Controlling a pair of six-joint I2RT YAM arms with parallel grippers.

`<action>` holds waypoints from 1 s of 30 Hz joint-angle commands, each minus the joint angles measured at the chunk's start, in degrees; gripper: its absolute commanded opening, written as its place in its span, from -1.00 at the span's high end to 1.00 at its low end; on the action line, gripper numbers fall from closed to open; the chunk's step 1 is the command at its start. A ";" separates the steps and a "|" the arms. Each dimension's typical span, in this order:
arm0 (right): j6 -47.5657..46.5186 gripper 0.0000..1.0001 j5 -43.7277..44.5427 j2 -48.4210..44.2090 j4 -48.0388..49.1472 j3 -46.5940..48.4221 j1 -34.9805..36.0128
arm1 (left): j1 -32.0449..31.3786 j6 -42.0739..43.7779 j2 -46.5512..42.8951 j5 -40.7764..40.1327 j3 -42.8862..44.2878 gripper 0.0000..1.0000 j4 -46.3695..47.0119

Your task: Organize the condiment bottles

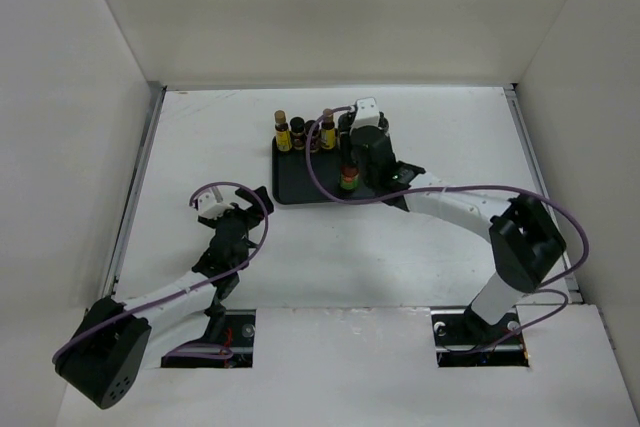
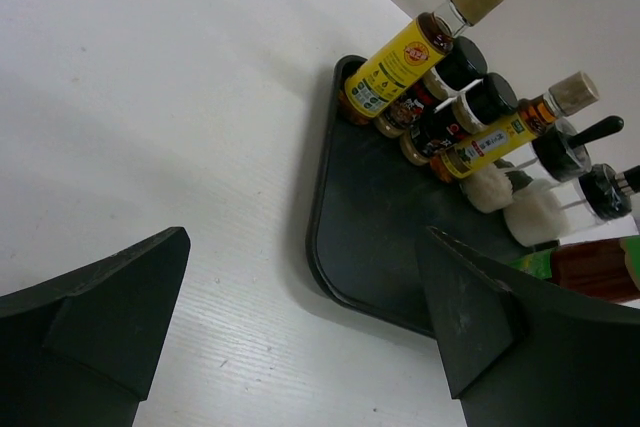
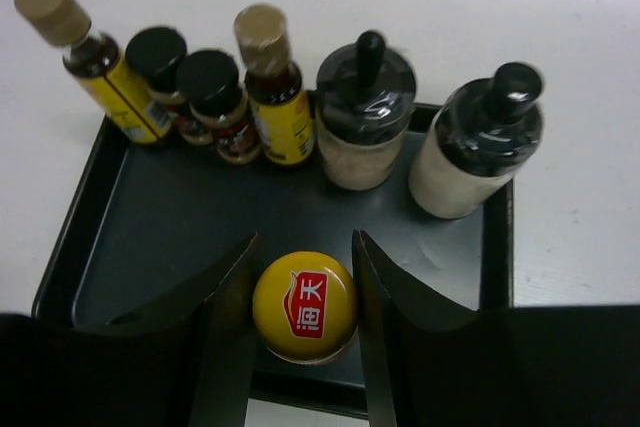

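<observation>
right gripper point(image 3: 304, 245) is down over the black tray point(image 3: 190, 217) with one finger on each side of the red bottle point(image 3: 304, 307), the one with the yellow cap. the fingers look right up against the cap on both sides, but honestly i can't tell if they're actually squeezing it or just sitting around it. that bottle is upright over the tray's near part, on its own, apart from the others.

everything else is lined up along the tray's far edge. left to right in the right wrist view:
- a slim brown bottle point(image 3: 100, 62) with a yellow label and tan cap
- two short dark bottles point(image 3: 212, 97) with black caps, snug against each other
- a second slim brown bottle point(image 3: 275, 97)
- the two squat whitish bottles point(image 3: 362, 122) with black caps, at the right end

the tray sits about mid-width on the table point(image 1: 200, 137), closer to the far edge than the near one.

left gripper point(image 2: 305, 232) has its fingers spread wide with nothing between them. it hangs over bare table off the tray's left near corner, well apart from all the bottles.
</observation>
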 commanded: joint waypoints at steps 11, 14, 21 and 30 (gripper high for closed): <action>-3.23 0.16 -0.01 0.91 12.45 6.38 3.24 | 0.79 -0.37 0.03 0.73 0.78 -1.00 2.36; -3.23 0.16 -0.19 1.25 12.27 6.82 4.12 | 0.97 -0.37 0.82 0.82 0.96 -1.00 2.36; -2.53 0.07 -0.19 5.12 11.39 6.38 4.92 | 0.97 -0.37 0.74 1.00 1.05 -1.00 2.10; -0.68 -0.49 0.60 1.79 13.77 1.90 5.18 | 0.97 -0.10 0.65 1.17 1.22 -1.00 2.09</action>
